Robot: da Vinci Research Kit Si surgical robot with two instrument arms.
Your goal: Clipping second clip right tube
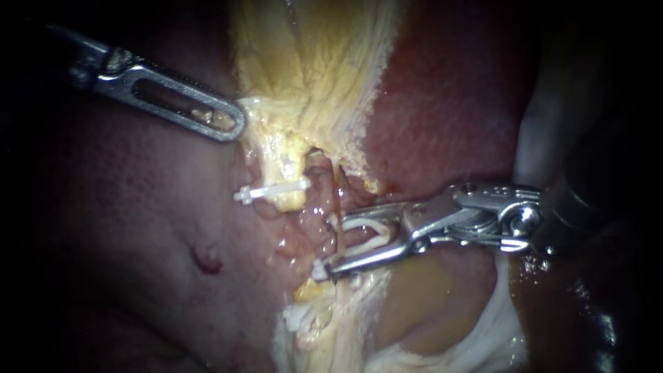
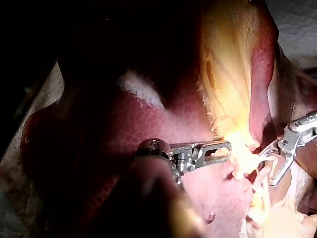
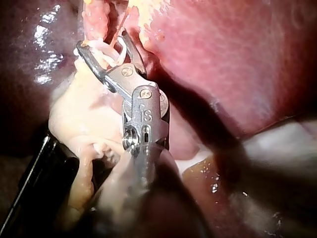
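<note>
Right instrument (image 1: 331,246) sits just right of and below the seated clip (image 1: 269,190), jaws spread wide and carrying an open white clip (image 1: 373,238) that lines both. The thin right tube (image 1: 338,200), just right of the seated clip, runs down between the jaw tips. Beyond the seated clip, the left instrument (image 1: 231,119) touches the yellow gallbladder (image 1: 311,62).

Liver (image 1: 138,228): pink-red, mottled and wet, lying on both sides of the yellow tissue.
Yellow tissue (image 1: 311,62): fibrous band between the liver surfaces, its edge frayed and whitish.
Spot (image 1: 207,260): small dark-red pit on the liver, near the band.
Cloth (image 2: 297,25): white, beyond the liver's edge.
Black strip (image 3: 29,183): beside pale tissue, kind unclear.
</note>
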